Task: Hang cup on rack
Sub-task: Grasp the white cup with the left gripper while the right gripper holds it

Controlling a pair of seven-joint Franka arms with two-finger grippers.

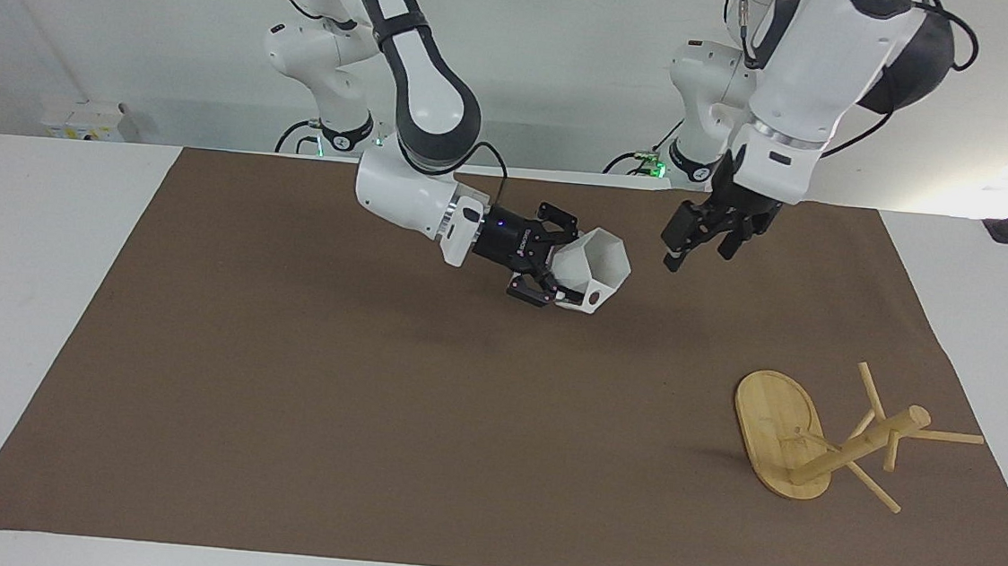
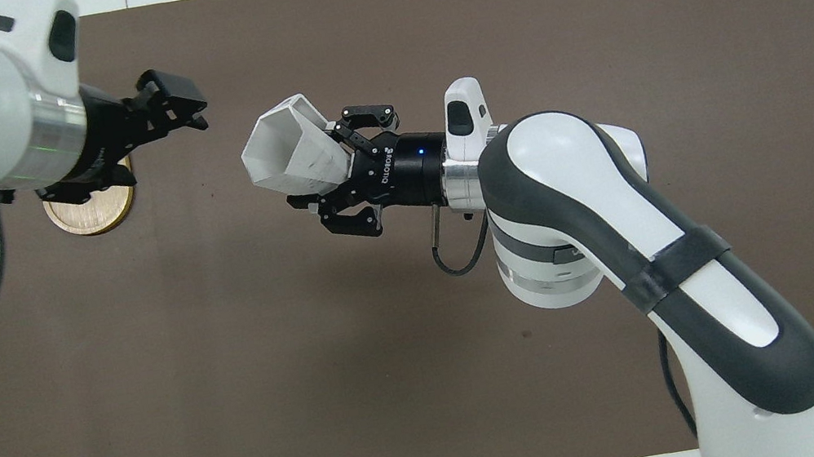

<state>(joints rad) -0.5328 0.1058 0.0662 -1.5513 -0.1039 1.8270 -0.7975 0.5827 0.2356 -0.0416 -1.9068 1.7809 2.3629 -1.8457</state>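
Shut on the cup (image 1: 593,270) are the jaws of the right gripper (image 1: 549,279); the cup is held by its base end, with one finger (image 2: 365,116) on each side. The cup is held up in the air over the middle of the brown mat (image 1: 369,398). It is tipped on its side, and its open six-sided rim is pointed toward the left arm's end of the table (image 1: 36,282). The small handle is seen on the cup's lower side in the facing view.

The jaws of the left gripper (image 1: 701,240) are open. Nothing is seen held in it. This gripper is up in the air too, over the mat, just beside the cup's open rim but not touching it. In the overhead view its tip (image 2: 177,111) is pointed at the cup.

The rack (image 1: 825,434) is stood on the mat toward the left arm's end of the table, farther from the robots than the cup. Its oval base is flat on the mat, and its post and thin pegs are seen in the facing view. In the overhead view most of the rack (image 2: 92,213) is hidden by the left arm. No cup is hung on it.
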